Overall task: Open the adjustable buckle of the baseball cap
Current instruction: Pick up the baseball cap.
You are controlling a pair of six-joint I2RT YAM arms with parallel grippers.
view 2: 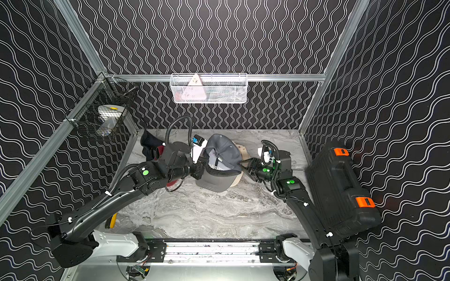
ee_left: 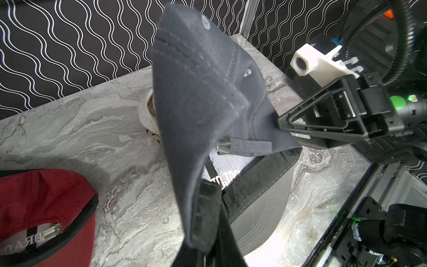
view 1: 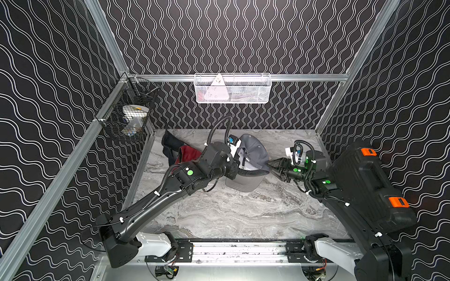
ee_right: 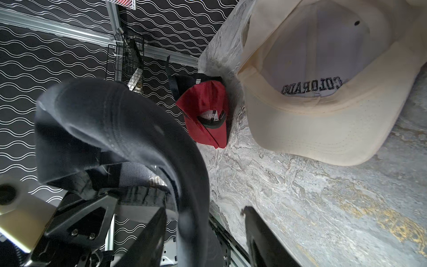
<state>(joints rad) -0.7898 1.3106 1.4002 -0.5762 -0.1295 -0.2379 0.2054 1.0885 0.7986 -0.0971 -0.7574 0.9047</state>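
A grey baseball cap [view 1: 253, 148] [view 2: 224, 148] hangs above the marble table, brim down. My left gripper [ee_left: 211, 191] [view 1: 239, 165] is shut on the cap's back rim [ee_left: 198, 161]. The metal buckle [ee_left: 224, 146] [view 1: 248, 159] and its short grey strap [ee_left: 251, 146] sit across the rear opening, between the two grippers. My right gripper [ee_right: 203, 209] [view 1: 270, 165] [view 2: 241, 164] is open; the cap's opposite rim [ee_right: 191, 185] passes between its fingers, lying near one finger [ee_right: 147, 231] and apart from the other.
A cream cap [ee_right: 312, 115] [view 2: 239, 148] lies upside down behind the grey one. A red cap [view 1: 190, 153] and a dark cap [view 1: 170, 143] lie at the left. A black case [view 1: 365, 182] leans at the right wall. Wire baskets [view 1: 232, 88] [view 1: 129, 114] hang on the walls.
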